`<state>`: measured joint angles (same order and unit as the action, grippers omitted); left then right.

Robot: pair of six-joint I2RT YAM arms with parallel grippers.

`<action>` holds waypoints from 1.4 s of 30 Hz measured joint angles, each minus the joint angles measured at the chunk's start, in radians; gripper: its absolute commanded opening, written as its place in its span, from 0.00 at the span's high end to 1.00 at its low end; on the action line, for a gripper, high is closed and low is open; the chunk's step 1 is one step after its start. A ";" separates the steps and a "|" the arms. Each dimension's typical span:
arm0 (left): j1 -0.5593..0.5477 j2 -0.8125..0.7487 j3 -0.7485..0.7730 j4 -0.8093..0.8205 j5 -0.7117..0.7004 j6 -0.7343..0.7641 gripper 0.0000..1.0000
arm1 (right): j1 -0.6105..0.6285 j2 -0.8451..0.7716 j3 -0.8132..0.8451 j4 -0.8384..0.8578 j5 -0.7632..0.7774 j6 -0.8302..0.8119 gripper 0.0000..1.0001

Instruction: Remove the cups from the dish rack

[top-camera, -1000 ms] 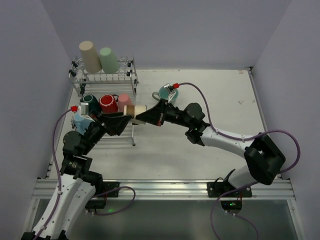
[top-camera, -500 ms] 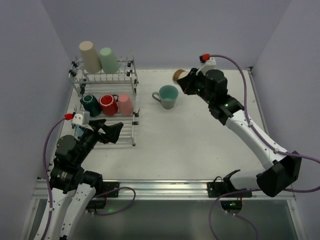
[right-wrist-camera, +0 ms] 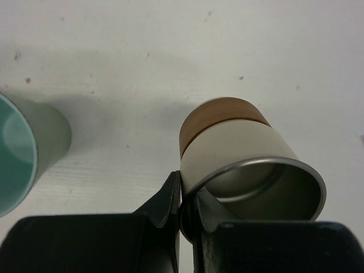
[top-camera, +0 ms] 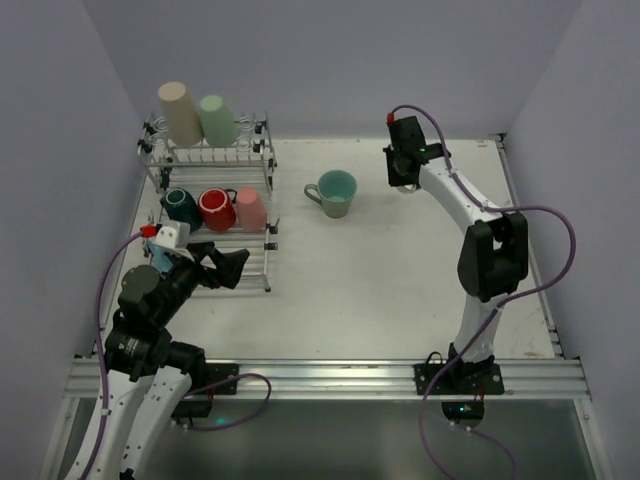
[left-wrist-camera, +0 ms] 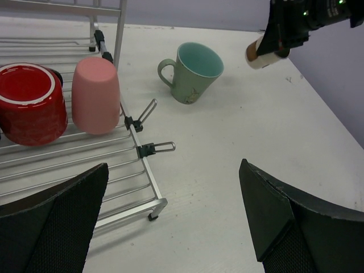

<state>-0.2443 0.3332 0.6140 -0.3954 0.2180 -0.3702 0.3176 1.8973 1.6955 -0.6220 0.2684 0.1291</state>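
Unloading of the dish rack (top-camera: pixel 208 190), top and wrist views. The right end effector (top-camera: pixel 403 182) was at the far side of the desk (top-camera: pixel 400 270), closed on the small grey-brown cup (right-wrist-camera: pixel 239 153). Its two fingers pinched the cup's rim, one inside the wall and one outside. The cup was tilted, its brown base band turned toward the desk; whether the base touched the surface could not be told. The teal mug (top-camera: pixel 334 192) stood upright on the desk between the rack and this cup, apart from both, with its handle toward the rack.

The left end effector (left-wrist-camera: pixel 173 170) hung over the rack's near right corner with its fingers spread wide and nothing between them.

Six cups were in the rack. The beige cup (top-camera: pixel 180 113) and the mint green cup (top-camera: pixel 213 118) sat mouth-down, side by side, on the raised back tier. The dark green mug (top-camera: pixel 181 207), the red mug (top-camera: pixel 216 208) and the pink cup (top-camera: pixel 250 209) lay in a row on the lower bars. The red mug and the pink cup lay just beside each other.
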 measured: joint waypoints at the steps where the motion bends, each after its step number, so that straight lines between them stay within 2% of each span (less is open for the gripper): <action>1: 0.000 0.000 -0.003 0.000 0.002 0.000 0.00 | -0.002 0.029 0.001 -0.017 -0.025 -0.003 1.00; 9: 0.000 0.000 -0.006 0.000 0.005 0.000 0.00 | 0.001 0.133 0.034 -0.069 -0.169 -0.006 1.00; 18: 0.004 0.007 -0.006 0.000 -0.011 0.000 0.00 | 0.031 0.205 0.046 -0.071 -0.190 -0.003 0.95; 21: 0.014 0.018 -0.006 -0.003 -0.035 -0.002 0.00 | 0.042 0.210 0.046 -0.066 -0.186 0.002 0.86; 24: 0.024 0.032 -0.006 -0.009 -0.060 -0.004 0.00 | 0.045 0.210 0.046 -0.061 -0.185 0.006 0.72; 25: 0.028 0.037 -0.006 -0.010 -0.068 -0.004 0.00 | 0.045 0.209 0.046 -0.059 -0.185 0.008 0.64; 27: 0.030 0.050 -0.006 -0.010 -0.085 -0.006 0.00 | 0.044 0.204 0.046 -0.055 -0.188 0.014 0.58; 28: 0.031 0.059 -0.006 -0.010 -0.099 -0.008 0.00 | 0.044 0.197 0.045 -0.052 -0.191 0.014 0.48; 30: 0.032 0.083 -0.006 -0.009 -0.131 -0.013 0.00 | 0.044 0.175 0.037 -0.047 -0.201 0.019 0.39; 31: 0.033 0.099 -0.006 -0.010 -0.153 -0.015 0.00 | 0.044 0.156 0.026 -0.043 -0.208 0.021 0.31; 34: 0.034 0.151 0.006 -0.018 -0.216 -0.031 0.00 | 0.044 0.063 -0.023 -0.030 -0.224 0.027 0.22; 37: 0.035 0.191 0.051 -0.054 -0.344 -0.039 0.00 | 0.044 -0.066 -0.098 0.018 -0.270 0.045 0.14; 42: 0.035 0.228 0.130 -0.070 -0.549 -0.036 0.00 | 0.044 -0.303 -0.286 0.144 -0.356 0.093 0.07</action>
<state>-0.2096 0.5613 0.7444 -0.4656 -0.3309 -0.4065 0.3618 1.5944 1.4090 -0.4778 -0.0879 0.2226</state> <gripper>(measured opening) 0.997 0.911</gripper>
